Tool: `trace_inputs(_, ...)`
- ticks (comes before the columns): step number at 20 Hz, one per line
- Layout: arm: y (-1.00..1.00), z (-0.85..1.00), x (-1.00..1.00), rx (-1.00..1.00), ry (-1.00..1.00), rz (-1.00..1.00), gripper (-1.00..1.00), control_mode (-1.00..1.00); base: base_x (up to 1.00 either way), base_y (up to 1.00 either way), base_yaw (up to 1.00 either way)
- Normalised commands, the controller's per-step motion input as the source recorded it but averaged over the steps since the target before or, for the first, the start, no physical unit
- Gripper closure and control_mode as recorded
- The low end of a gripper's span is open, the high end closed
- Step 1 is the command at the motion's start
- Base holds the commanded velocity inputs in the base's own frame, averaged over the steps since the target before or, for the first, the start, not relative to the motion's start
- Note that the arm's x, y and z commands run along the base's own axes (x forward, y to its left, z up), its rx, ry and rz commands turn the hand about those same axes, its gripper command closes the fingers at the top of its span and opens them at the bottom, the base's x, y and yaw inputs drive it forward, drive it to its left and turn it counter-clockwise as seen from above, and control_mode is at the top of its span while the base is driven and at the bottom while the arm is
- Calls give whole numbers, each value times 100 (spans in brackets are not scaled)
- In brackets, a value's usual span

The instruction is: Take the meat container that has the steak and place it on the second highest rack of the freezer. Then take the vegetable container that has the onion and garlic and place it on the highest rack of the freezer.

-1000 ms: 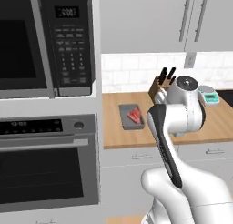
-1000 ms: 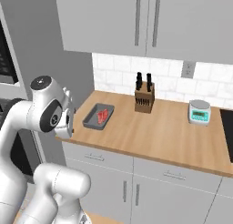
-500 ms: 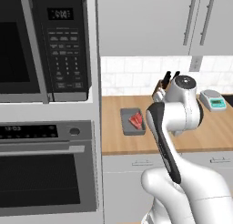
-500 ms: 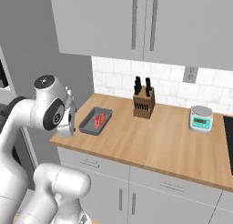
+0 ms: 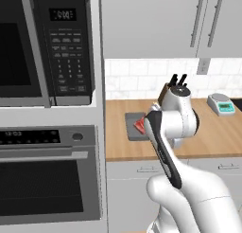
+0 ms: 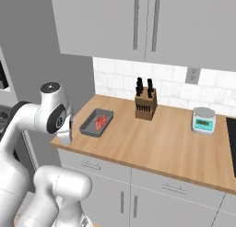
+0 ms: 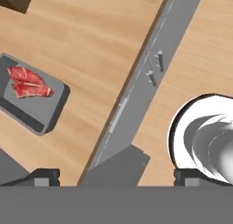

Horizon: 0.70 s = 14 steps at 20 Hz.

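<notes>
Ample bare counter (image 6: 152, 143) right of meat container (image 6: 96, 123) (steak (image 6: 101, 122) red, streaked); gripper (image 7: 116, 175) spread wide, empty, lower frame.

Wood counter (image 6: 156, 143) over grey drawers (image 6: 170, 189). White tiled backsplash (image 6: 166, 85), grey upper cabinets (image 6: 138, 23). Microwave (image 5: 45, 47) above oven (image 5: 47, 175).

The meat container (image 7: 32, 93), a shallow dark grey tray, lies flat on the wooden surface (image 7: 100, 41), well apart from the wide-open pincer (image 7: 116, 175), up-left in the hand view. The steak (image 7: 28, 83), red with pale streaks, lies inside.
</notes>
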Motion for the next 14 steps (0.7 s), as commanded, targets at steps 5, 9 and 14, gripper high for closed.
trace_inputs(5,0,-16,28,10,13,2,-100,-100,0,0,0)
trace_inputs(9,0,-34,26,4,16,6,-100,-100,0,0,0)
trace_inputs(14,0,-23,28,3,9,4,-100,-100,0,0,0)
